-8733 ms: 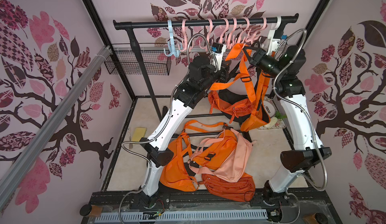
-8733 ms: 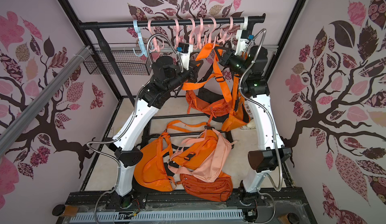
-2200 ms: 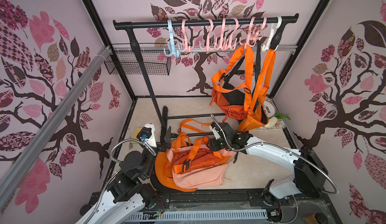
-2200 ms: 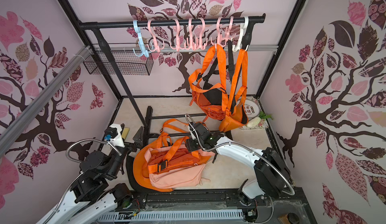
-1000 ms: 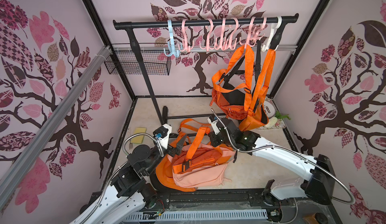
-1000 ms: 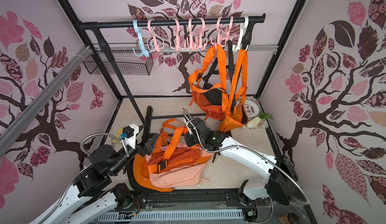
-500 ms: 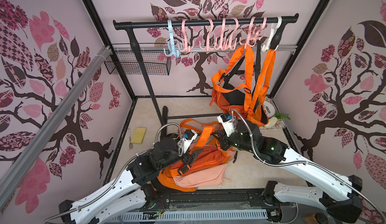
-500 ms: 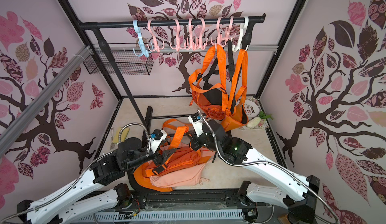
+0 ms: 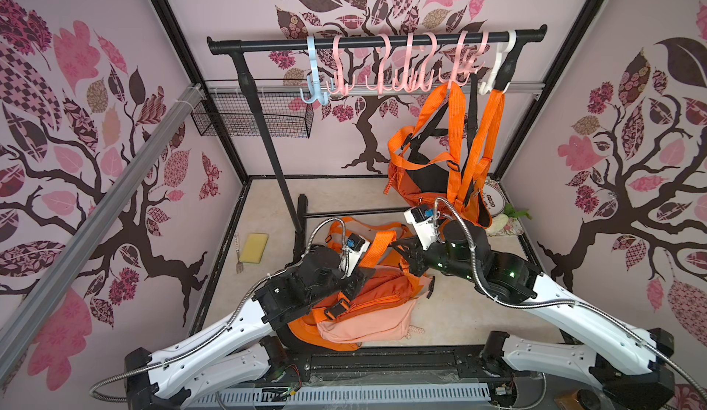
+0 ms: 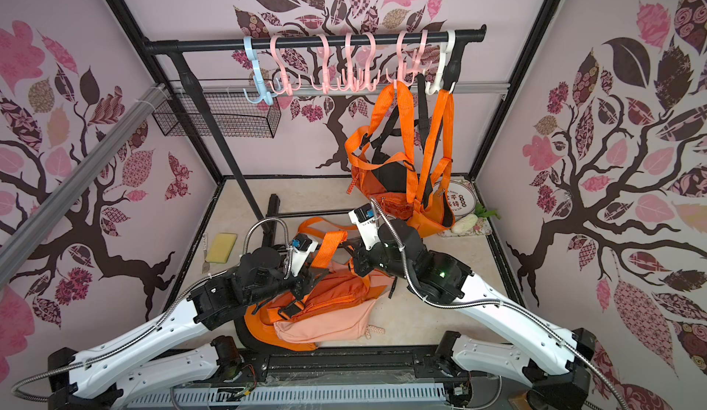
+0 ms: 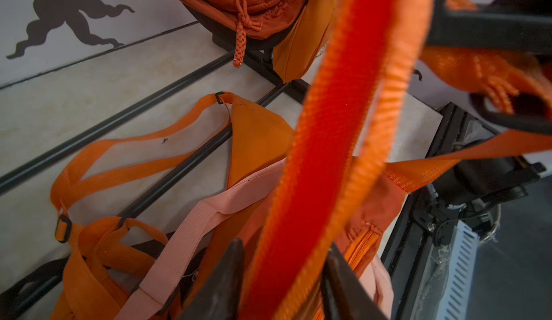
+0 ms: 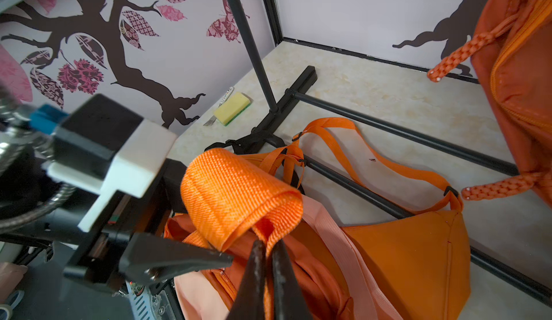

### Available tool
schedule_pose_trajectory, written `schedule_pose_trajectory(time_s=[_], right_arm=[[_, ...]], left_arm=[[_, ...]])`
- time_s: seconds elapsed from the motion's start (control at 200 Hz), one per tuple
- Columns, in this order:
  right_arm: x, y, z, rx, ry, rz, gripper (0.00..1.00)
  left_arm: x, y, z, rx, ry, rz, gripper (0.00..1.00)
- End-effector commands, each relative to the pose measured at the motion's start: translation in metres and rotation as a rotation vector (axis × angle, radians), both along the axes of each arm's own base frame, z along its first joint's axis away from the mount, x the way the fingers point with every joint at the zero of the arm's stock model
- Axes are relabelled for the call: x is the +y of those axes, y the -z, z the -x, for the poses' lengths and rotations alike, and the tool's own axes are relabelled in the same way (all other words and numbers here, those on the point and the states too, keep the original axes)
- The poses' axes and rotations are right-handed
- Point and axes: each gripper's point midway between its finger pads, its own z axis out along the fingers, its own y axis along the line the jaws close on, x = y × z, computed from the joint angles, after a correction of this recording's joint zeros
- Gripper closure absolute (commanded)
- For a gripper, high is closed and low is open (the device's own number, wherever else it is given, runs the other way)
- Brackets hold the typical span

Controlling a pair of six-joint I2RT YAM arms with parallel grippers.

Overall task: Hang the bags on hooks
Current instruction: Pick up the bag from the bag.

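- In both top views the dark orange bag point(image 9: 367, 293) lies on the floor on top of a peach bag point(image 9: 363, 324), well below the free pink hooks point(image 9: 386, 79). Its strap point(image 9: 377, 249) rises between the left gripper point(image 9: 359, 274) and the right gripper point(image 9: 403, 249). The two bags overlap, so a lift may drag the peach one along. The hanging bags point(image 9: 432, 175) crowd one end of the rail point(image 9: 267, 45), near the right arm, and a careless rise could knock them.
- In the left wrist view the strap point(image 11: 343, 109) runs between the left gripper's point(image 11: 283, 244) jaws, which stand partly apart on either side of it. Whether they pinch it I cannot tell. If they are loose, the webbing could slide through. A peach strap point(image 11: 209, 211) lies just beneath and could get caught.
- In the right wrist view the right gripper's point(image 12: 267, 244) jaws are clamped on a fold of the strap point(image 12: 239, 190). The bite looks thin and may slip under load. The rack's base bar point(image 12: 358, 190) crosses the floor just beside the pile, so a snag is possible.
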Motion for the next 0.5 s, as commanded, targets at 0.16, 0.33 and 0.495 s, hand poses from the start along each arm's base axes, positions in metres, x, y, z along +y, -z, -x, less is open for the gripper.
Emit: schedule_pose_trajectory(time_s=[0.16, 0.33, 0.495], right_arm=[[-0.025, -0.044, -0.007, -0.088, 0.1, 0.007, 1.0], [-0.036, -0.082, -0.04, -0.098, 0.133, -0.011, 1.0], [-0.04, -0.15, -0.054, -0.183, 0.167, -0.081, 1.0]], left_arm=[[0.014, -0.06, -0.009, -0.1, -0.09, 0.1, 1.0], [0.013, -0.144, -0.028, -0.19, -0.155, 0.105, 1.0], [0.011, -0.204, -0.061, -0.222, -0.191, 0.147, 1.0]])
